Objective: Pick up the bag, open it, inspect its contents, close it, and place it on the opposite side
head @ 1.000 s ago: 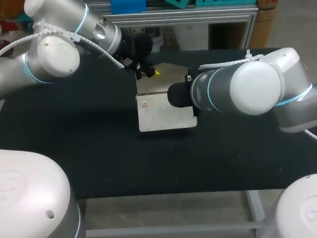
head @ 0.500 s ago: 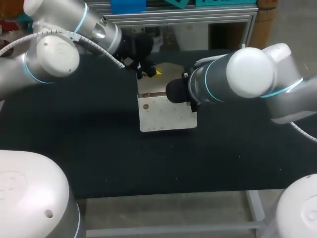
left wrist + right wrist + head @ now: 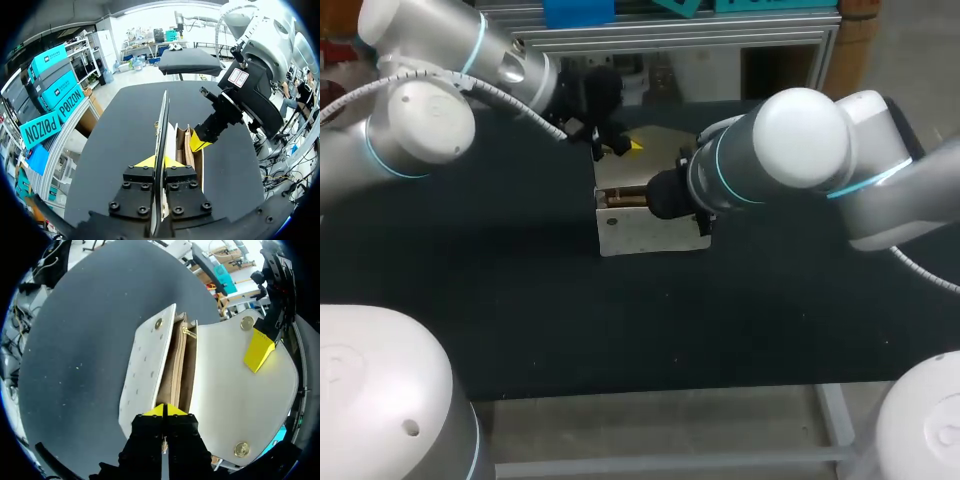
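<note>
Two grippers hold the white bag (image 3: pixel 642 232), upper centre of the black table (image 3: pixel 500 300). The left gripper (image 3: pixel 161 161) is pinched narrow on the raised flap (image 3: pixel 240 390). The right gripper (image 3: pixel 163 411) is clamped narrow on the open bag's end edge.

White arms (image 3: pixel 805 140), cyan joint rings (image 3: pixel 722 175)

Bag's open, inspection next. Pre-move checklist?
1. Hold on flap: left gripper shut on it, ok.
2. Hold on front wall: right gripper shut on its rim, ok.
3. Mouth spread, interior in right wrist view: ok.
4. Contents readable: cannot tell; only tan lining and a zip pull show.
5. Grippers apart from each other: ok.
</note>
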Available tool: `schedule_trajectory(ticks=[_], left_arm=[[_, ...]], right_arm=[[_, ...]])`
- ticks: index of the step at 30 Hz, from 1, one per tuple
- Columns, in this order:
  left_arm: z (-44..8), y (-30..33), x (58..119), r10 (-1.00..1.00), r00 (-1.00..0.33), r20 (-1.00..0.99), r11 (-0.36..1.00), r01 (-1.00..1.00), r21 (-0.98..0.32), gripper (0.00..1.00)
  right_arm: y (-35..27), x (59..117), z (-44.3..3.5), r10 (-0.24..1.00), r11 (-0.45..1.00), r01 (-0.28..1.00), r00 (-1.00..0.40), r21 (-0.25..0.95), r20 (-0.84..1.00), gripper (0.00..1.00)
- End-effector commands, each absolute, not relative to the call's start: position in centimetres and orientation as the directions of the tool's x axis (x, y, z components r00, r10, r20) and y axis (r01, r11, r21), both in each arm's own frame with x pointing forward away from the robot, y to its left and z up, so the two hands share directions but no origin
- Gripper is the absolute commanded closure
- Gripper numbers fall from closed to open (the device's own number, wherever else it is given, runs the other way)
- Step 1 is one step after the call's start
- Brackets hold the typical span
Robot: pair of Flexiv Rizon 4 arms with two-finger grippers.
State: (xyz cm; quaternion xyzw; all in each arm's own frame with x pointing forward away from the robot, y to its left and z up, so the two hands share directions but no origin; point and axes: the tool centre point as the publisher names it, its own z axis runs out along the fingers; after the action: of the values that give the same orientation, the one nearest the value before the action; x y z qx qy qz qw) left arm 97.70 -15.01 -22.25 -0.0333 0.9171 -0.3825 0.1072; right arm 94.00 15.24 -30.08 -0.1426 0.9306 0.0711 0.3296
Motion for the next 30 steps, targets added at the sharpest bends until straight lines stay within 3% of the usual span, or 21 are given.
schedule_trajectory(ticks=[1,12,30], left_arm=[[-22.1,-15.0,97.3,-0.140,-0.975,-0.173,0.706,0.024,-0.708,1.00],[-22.2,-15.4,96.8,-0.121,-0.978,-0.172,0.712,0.035,-0.701,1.00],[-21.8,-15.5,96.7,-0.123,-0.977,-0.175,0.691,0.042,-0.722,1.00]], right_arm=[[15.1,93.5,-29.6,-0.205,0.955,-0.295,-0.728,0.030,-0.654,1.00],[14.9,95.0,-26.9,-0.169,0.961,-0.275,-0.654,0.024,-0.738,1.00],[14.9,96.7,-30.3,-0.179,0.963,-0.267,-0.723,0.030,-0.667,1.00]])
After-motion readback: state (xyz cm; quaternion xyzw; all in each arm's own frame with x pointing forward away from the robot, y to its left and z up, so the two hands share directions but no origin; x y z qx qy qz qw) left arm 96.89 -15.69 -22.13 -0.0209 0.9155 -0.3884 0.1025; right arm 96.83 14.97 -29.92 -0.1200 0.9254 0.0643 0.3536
